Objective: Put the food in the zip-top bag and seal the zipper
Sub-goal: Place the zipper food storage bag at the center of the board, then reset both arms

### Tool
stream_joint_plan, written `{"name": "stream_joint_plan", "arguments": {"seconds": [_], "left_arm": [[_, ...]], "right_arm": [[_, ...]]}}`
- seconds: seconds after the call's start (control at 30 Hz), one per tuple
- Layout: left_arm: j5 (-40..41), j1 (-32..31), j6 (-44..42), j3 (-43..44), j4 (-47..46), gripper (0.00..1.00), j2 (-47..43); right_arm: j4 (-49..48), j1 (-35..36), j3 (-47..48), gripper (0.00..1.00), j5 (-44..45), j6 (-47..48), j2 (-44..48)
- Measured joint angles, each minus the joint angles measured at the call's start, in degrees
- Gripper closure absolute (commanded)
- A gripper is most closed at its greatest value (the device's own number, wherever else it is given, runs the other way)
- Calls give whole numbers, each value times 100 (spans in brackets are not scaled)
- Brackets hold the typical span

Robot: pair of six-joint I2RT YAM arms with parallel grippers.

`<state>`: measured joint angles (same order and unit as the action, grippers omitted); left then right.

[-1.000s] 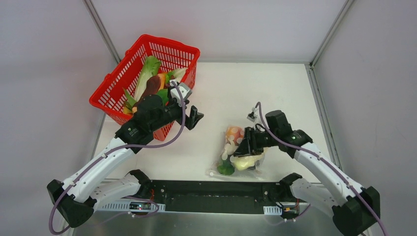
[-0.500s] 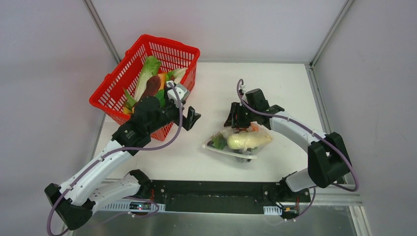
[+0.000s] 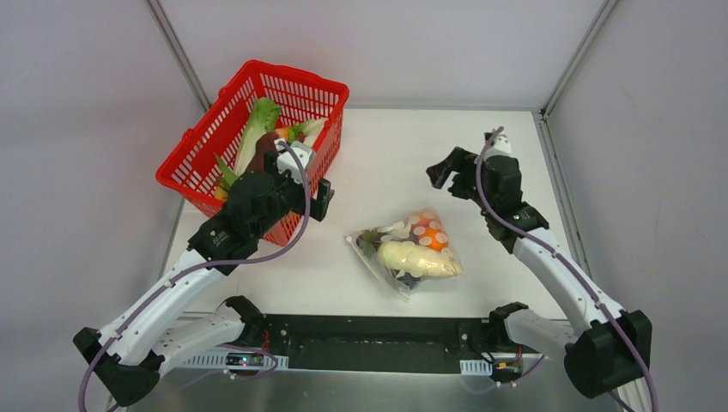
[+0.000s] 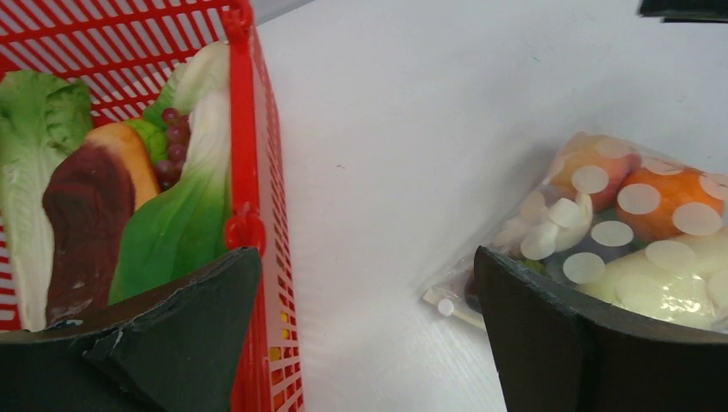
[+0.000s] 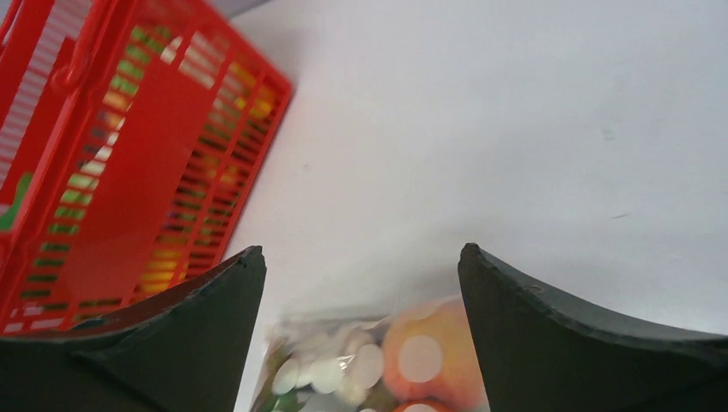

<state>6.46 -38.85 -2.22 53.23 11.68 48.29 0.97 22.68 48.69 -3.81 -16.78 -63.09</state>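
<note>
white tabletop (image 3: 378,154), grey walls around it. my left claw (image 3: 319,199) hangs spread wide with nothing in it, just beside the red basket (image 3: 300,75) — leafy greens (image 3: 262,116) lie inside that. my right claw (image 3: 450,175) is just as wide and bare, over the far right of the table. between the 2, apart from both, lies the zip-top bag (image 3: 405,251) — orange fruit (image 3: 432,238) and white radish (image 3: 412,256) inside. i can't tell whether the zipper is sealed.
</note>
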Motion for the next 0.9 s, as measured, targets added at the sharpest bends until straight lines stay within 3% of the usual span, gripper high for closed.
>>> {"name": "stream_joint_plan", "arguments": {"seconds": [0.2, 0.4, 0.67, 0.9], "left_arm": [[592, 597, 361, 470, 509, 1, 98], [1156, 1574, 1252, 780, 1038, 1, 68], [1978, 1604, 2135, 782, 1427, 1, -286], [2494, 1602, 2608, 802, 1818, 1, 15]], "right_arm": [[-85, -684, -442, 7, 933, -343, 485], [92, -1624, -472, 6, 863, -636, 501], [-66, -1932, -866, 0, -55, -697, 1158], [-214, -1932, -955, 0, -439, -649, 1410]]}}
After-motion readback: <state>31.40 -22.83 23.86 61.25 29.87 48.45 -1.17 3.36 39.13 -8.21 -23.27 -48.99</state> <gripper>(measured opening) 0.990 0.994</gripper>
